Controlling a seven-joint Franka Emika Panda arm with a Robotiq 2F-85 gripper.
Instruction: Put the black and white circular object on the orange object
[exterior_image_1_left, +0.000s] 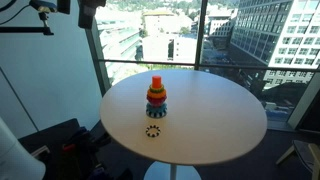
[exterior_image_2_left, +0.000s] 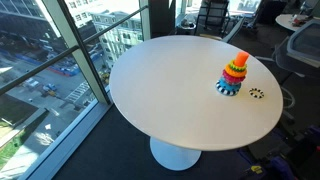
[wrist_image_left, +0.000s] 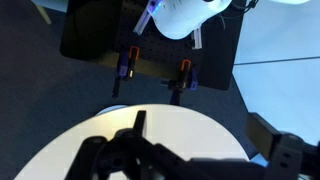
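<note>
Light: bright daylight from the windows (exterior_image_1_left: 235, 40), in both exterior views.
Table (exterior_image_2_left: 165, 85): white top evenly lit, shadows faint and soft.
Wrist view: dim; gripper (wrist_image_left: 138, 142) a dark, blurred silhouette; blown-out white patch above.

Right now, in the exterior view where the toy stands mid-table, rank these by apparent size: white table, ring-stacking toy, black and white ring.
1. White table: by far the largest.
2. Ring-stacking toy.
3. Black and white ring: the smallest. It lies nearer the camera, yet looks smaller than the toy.
</note>
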